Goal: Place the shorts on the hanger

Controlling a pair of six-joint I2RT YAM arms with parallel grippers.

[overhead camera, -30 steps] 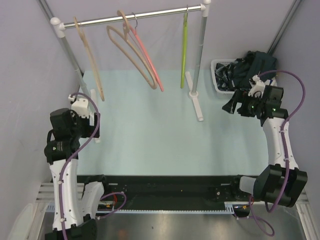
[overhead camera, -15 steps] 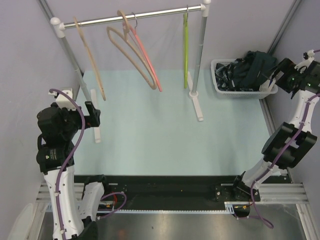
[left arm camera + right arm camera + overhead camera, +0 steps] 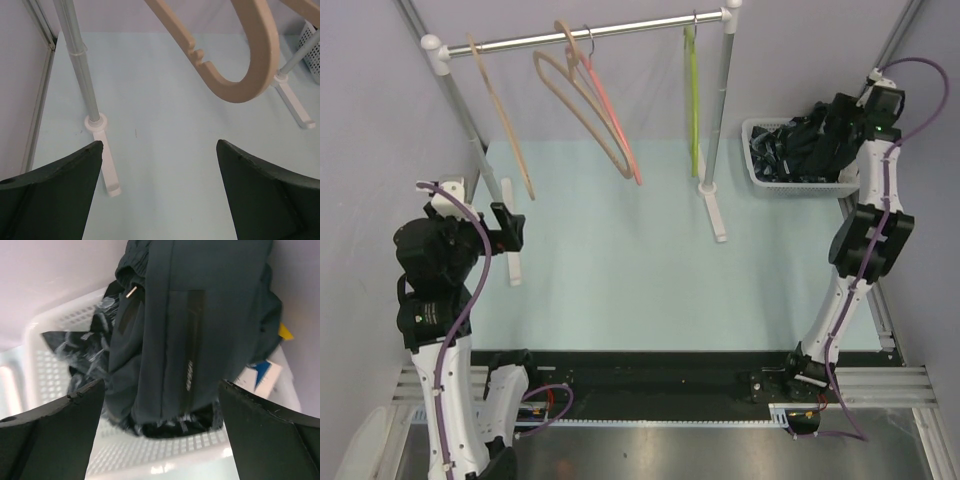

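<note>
Hovering over the white basket (image 3: 50,325), the right gripper (image 3: 160,384) has its jaws released wide, just above the dark shorts (image 3: 165,325) lying inside. The lime-green hanger (image 3: 693,100) hangs on the rail (image 3: 580,38). The left gripper (image 3: 160,145), jaws also released, faces a beige wooden hanger (image 3: 250,65).

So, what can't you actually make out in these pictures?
Right wrist view: the shorts cover whatever lies deeper in the basket.
Left wrist view: the beige hanger is cut off by the top edge.
Top view: the green hanger hangs edge-on, its shape unreadable.
</note>
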